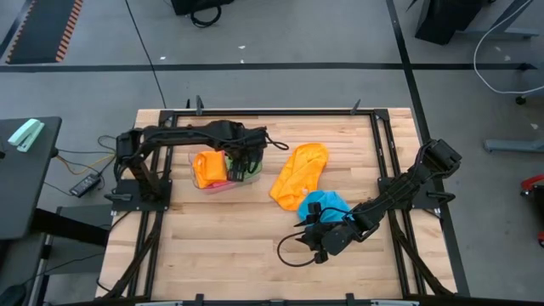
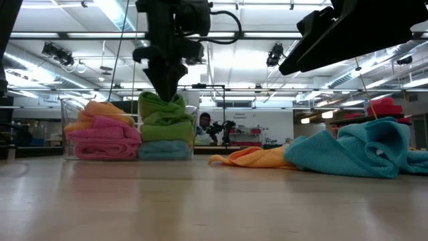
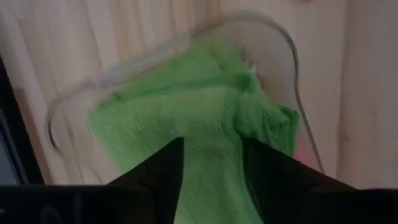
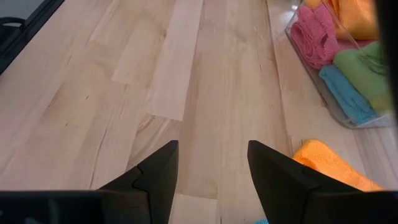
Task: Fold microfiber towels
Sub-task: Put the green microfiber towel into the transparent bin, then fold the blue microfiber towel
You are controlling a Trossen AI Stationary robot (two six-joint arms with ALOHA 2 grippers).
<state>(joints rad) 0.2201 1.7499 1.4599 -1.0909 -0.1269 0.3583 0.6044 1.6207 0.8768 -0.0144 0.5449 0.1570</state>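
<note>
Left gripper [image 3: 211, 177] is moving directly over the clear tub [image 2: 70, 127], pointing straight down. Folded green towel [image 3: 186, 118] sits right below and between its fingers [image 3: 158, 180], top of the stack on the tub's near end; the jaws stand partly apart with green cloth filling the gap. Whether the pads are actually pinching the cloth or just straddling it cannot be told from the wrist view.

In the low view the left gripper's tip meets the crest of the green towel, which rides on a blue towel [image 2: 164, 150]; a pink towel [image 2: 103, 138] and an orange one [image 2: 100, 110] sit beside it in the same tub.

Right gripper [image 4: 211, 180] hangs over bare table [image 4: 155, 81], jaws partly apart, holding nothing. Loose orange towel [image 1: 299, 172] and loose blue towel [image 1: 323, 206] lie just beside it, the blue one closer; the orange one's long axis runs diagonally away toward the back right. Right arm is clearly nearer both unfolded towels, so the next pick is likely its job.
</note>
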